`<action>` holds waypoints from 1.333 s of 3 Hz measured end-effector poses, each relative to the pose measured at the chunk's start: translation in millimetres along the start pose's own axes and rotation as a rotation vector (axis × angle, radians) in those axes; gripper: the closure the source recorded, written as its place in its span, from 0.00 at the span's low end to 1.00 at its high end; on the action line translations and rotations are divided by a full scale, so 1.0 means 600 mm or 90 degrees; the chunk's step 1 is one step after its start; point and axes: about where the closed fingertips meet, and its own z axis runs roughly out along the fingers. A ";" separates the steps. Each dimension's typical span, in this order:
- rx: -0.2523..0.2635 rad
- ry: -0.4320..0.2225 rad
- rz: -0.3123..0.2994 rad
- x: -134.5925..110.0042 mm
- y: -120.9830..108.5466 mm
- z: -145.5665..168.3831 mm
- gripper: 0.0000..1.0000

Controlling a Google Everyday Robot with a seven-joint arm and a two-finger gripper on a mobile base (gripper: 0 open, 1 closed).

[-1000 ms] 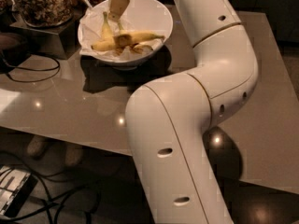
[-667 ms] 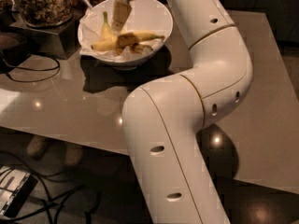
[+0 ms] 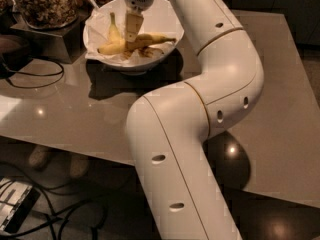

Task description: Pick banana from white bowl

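The white bowl point(image 3: 165, 15) stands at the back left of the grey table and is lined with white paper. The banana point(image 3: 152, 38) lies across the bowl, long and nearly straight, with its dark stem end pointing right. A shorter curved banana point(image 3: 114, 30) lies left of it, and a third one point(image 3: 151, 51) lies near the front rim. My gripper point(image 3: 131, 38) points down at a tilt into the bowl from the white arm and sits on or just above the middle of the long banana, hiding that part of it.
A container of brown snacks point(image 3: 42, 4) on a dark stand point(image 3: 42, 41) is left of the bowl. A black cable point(image 3: 30, 79) loops on the table's left side. My arm's large white links point(image 3: 200, 134) cover the table's centre. The table edge point(image 3: 75, 143) runs along the front left.
My gripper has come down from above the bowl's rim deeper into the bowl, onto the long banana. The arm has shifted slightly. The bananas have not moved.
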 end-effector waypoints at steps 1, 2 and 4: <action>-0.006 0.016 -0.008 0.008 0.000 0.011 0.46; -0.015 0.030 -0.014 0.020 0.002 0.024 0.43; -0.036 0.047 -0.025 0.032 0.006 0.051 0.42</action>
